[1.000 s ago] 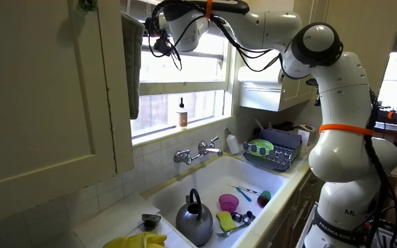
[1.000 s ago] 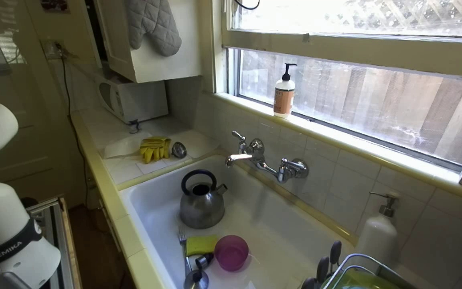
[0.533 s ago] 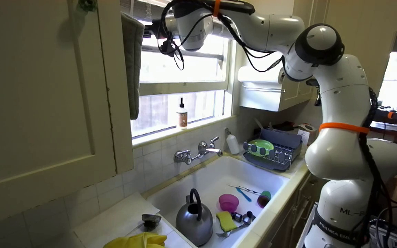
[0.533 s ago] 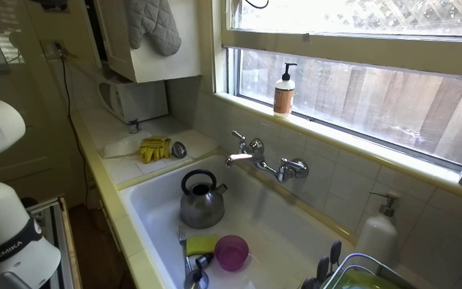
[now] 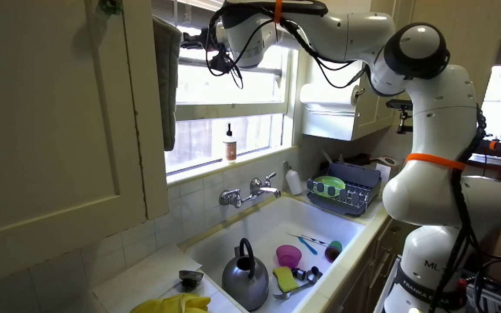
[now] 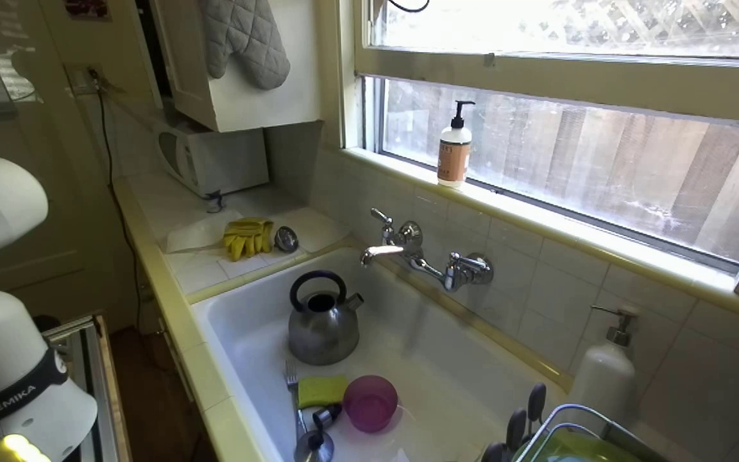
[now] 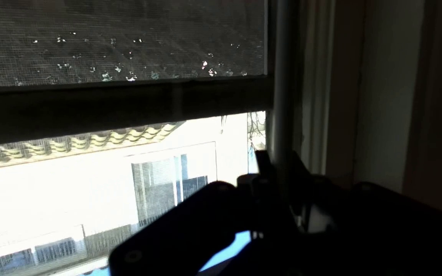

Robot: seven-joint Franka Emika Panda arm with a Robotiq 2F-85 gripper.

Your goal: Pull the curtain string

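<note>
The curtain string (image 7: 283, 76) looks like a smooth grey vertical cord or wand in the wrist view, beside the window frame. My gripper (image 7: 278, 163) has its dark fingers close on both sides of it, and the string runs down between the fingertips. The lower part is lost in shadow. In an exterior view my gripper (image 5: 186, 42) is high in front of the window, its tips partly behind the grey oven mitt. A pale vertical line above it, seemingly the string (image 5: 175, 12), drops behind the mitt. The gripper is out of view where only the arm base (image 6: 4, 359) shows.
The oven mitt (image 5: 168, 82) hangs on the cabinet side (image 5: 59, 130) close to my gripper. A pump bottle (image 5: 230, 148) stands on the sill. Below, the sink (image 5: 320, 213) holds a kettle (image 5: 245, 278) and a pink bowl (image 5: 288, 255). A dish rack (image 5: 342, 191) stands beyond.
In an exterior view my gripper has moved right, away from the mitt, so more of it shows. The pale string line has shifted right with it. The objects in the sink have not moved.
</note>
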